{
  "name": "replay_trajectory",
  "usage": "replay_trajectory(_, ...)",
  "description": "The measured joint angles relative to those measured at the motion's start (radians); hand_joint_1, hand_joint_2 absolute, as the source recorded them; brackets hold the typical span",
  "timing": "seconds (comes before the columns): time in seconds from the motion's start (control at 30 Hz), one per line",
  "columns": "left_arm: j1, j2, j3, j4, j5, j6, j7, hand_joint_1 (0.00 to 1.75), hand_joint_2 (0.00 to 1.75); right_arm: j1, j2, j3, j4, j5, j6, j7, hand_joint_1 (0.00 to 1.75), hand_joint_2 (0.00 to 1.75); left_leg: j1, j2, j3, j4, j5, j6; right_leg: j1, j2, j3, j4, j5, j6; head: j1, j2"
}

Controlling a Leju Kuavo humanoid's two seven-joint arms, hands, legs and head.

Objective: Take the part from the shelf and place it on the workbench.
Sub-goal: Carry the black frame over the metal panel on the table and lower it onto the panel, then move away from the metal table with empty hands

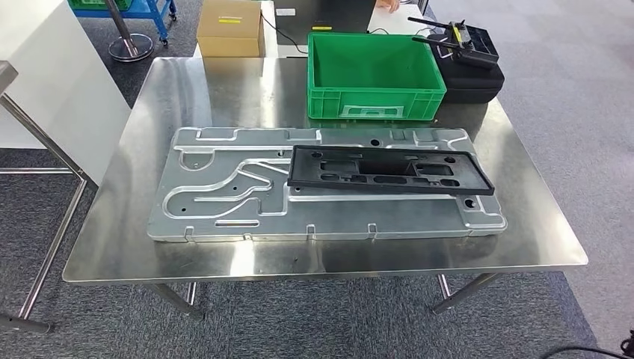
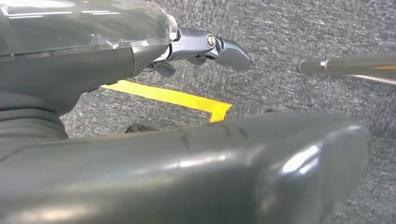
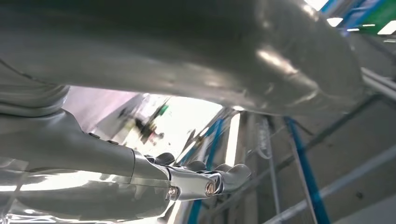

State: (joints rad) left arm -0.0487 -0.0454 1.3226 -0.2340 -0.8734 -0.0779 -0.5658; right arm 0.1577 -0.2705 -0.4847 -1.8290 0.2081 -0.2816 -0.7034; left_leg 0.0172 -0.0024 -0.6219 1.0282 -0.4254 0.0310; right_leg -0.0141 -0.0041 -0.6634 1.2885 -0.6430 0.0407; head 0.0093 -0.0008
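Note:
The black plastic part (image 1: pixel 389 170), a long frame with several cut-outs, lies flat on the right half of a large machined metal plate (image 1: pixel 224 198). The plate rests on the steel workbench (image 1: pixel 523 224). In the left wrist view, my left hand (image 2: pixel 116 140) hangs over grey carpet, thumb and fingers (image 2: pixel 219 46) apart, holding nothing. My right hand (image 3: pixel 93 149) also holds nothing, its fingers (image 3: pixel 224 179) stretched out well away from the thumb, with blue shelf rails (image 3: pixel 303 158) behind it.
A green crate (image 1: pixel 374 97) stands at the bench's back edge beside a black case (image 1: pixel 471 63). A cardboard box (image 1: pixel 230 28) sits behind the bench. A white panel (image 1: pixel 52 82) and a steel frame leg (image 1: pixel 45 142) stand at the left. Yellow floor tape (image 2: pixel 177 97) crosses the carpet.

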Motion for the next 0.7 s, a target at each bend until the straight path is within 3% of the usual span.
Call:
replay_trajectory(0.03, -0.001, -0.001, 0.001, 0.000, -0.001, 0.000, 0.002, 0.00, 0.00, 0.016, 0.007, -0.025, -0.002, 0.021, 0.005, 0.000, 0.00, 0.00, -0.001, 0.001, -0.007, 0.000, 0.006, -0.001, 0.000, 0.000, 0.016, -0.010, 0.012, -0.001, 0.000, 0.000)
replay_trajectory(0.07, -0.002, -0.001, 0.003, 0.000, -0.003, 0.000, 0.004, 0.00, 0.00, 0.028, 0.016, -0.051, -0.002, 0.049, 0.012, 0.000, 0.00, 0.00, -0.002, 0.002, -0.014, 0.000, 0.012, -0.002, 0.000, 0.000, 0.050, -0.057, 0.039, -0.003, 0.000, 0.000)
replay_trajectory(0.13, -0.006, -0.004, 0.005, 0.000, -0.005, 0.000, 0.009, 0.00, 0.00, 0.040, 0.040, -0.106, 0.007, 0.119, 0.045, 0.002, 0.00, 0.00, -0.004, 0.002, -0.023, 0.001, 0.025, -0.008, 0.002, 0.000, 0.150, -0.205, 0.084, -0.011, 0.000, 0.000)
replay_trajectory(0.17, -0.007, -0.005, 0.005, 0.000, -0.006, 0.000, 0.010, 0.00, 0.00, 0.041, 0.053, -0.137, 0.019, 0.160, 0.066, 0.006, 0.00, 0.00, -0.005, 0.002, -0.023, -0.001, 0.031, -0.013, 0.005, 0.000, 0.184, -0.260, 0.097, -0.014, -0.001, 0.000)
replay_trajectory(0.2, -0.008, -0.007, 0.006, 0.000, -0.007, 0.000, 0.012, 0.00, 0.00, 0.039, 0.067, -0.171, 0.040, 0.207, 0.087, 0.010, 0.00, 0.00, -0.005, 0.001, -0.022, -0.002, 0.038, -0.019, 0.008, 0.000, 0.203, -0.293, 0.101, -0.018, 0.000, 0.000)
replay_trajectory(0.3, -0.007, -0.010, 0.007, 0.000, -0.010, -0.001, 0.013, 0.00, 0.00, 0.031, 0.111, -0.286, 0.148, 0.350, 0.118, 0.014, 0.00, 0.00, -0.005, -0.001, -0.021, -0.010, 0.050, -0.037, 0.010, -0.003, 0.198, -0.308, 0.121, -0.033, 0.000, 0.000)
replay_trajectory(0.33, -0.006, -0.010, 0.008, 0.000, -0.011, -0.001, 0.013, 0.00, 0.00, 0.028, 0.126, -0.320, 0.192, 0.386, 0.123, 0.016, 0.00, 0.00, -0.005, -0.001, -0.026, 0.001, 0.030, -0.042, 0.007, -0.004, 0.190, -0.311, 0.132, -0.041, 0.000, 0.000)
replay_trajectory(0.37, -0.005, -0.010, 0.009, 0.000, -0.012, -0.002, 0.013, 0.00, 0.00, 0.025, 0.140, -0.351, 0.238, 0.419, 0.127, 0.021, 0.00, 0.00, -0.006, -0.002, -0.038, 0.031, -0.008, -0.045, 0.004, -0.006, 0.180, -0.314, 0.144, -0.048, -0.001, 0.000)
replay_trajectory(0.43, -0.005, -0.012, 0.010, 0.000, -0.016, -0.003, 0.016, 0.00, 0.00, 0.009, 0.169, -0.418, 0.355, 0.508, 0.122, 0.027, 0.00, 0.00, -0.005, -0.001, -0.069, 0.145, -0.114, -0.049, 0.004, -0.008, 0.153, -0.314, 0.165, -0.056, -0.003, 0.000)
replay_trajectory(0.47, -0.006, -0.013, 0.011, 0.000, -0.018, -0.004, 0.018, 0.00, 0.00, -0.003, 0.183, -0.455, 0.427, 0.567, 0.107, 0.026, 0.00, 0.00, -0.005, -0.001, -0.080, 0.209, -0.151, -0.051, 0.005, -0.008, 0.139, -0.312, 0.175, -0.057, -0.003, 0.000)
replay_trajectory(0.5, -0.006, -0.014, 0.011, 0.000, -0.020, -0.004, 0.020, 0.00, 0.00, -0.018, 0.197, -0.495, 0.508, 0.627, 0.082, 0.023, 0.00, 0.00, -0.005, -0.001, -0.081, 0.255, -0.165, -0.052, 0.006, -0.009, 0.124, -0.310, 0.184, -0.057, -0.003, 0.000)
replay_trajectory(0.57, -0.006, -0.014, 0.012, 0.000, -0.024, -0.004, 0.023, 0.00, 0.00, -0.049, 0.218, -0.568, 0.678, 0.740, 0.016, 0.046, 0.00, 0.00, -0.005, -0.001, -0.035, 0.251, -0.131, -0.051, 0.007, -0.009, 0.096, -0.301, 0.200, -0.054, -0.003, 0.000)
replay_trajectory(0.63, -0.008, -0.014, 0.013, 0.000, -0.028, -0.003, 0.024, 0.00, 0.00, -0.074, 0.230, -0.623, 0.843, 0.830, -0.044, 0.112, 0.00, 0.00, -0.007, -0.001, 0.074, 0.116, -0.095, -0.044, 0.008, -0.008, 0.072, -0.287, 0.211, -0.048, -0.004, 0.000)
replay_trajectory(0.7, -0.009, -0.014, 0.012, 0.000, -0.032, -0.004, 0.021, 0.00, 0.00, -0.097, 0.238, -0.661, 1.000, 0.895, -0.078, 0.191, 0.00, 0.00, -0.011, -0.002, 0.158, -0.011, -0.101, -0.035, 0.010, -0.007, 0.058, -0.277, 0.221, -0.039, -0.003, 0.000)
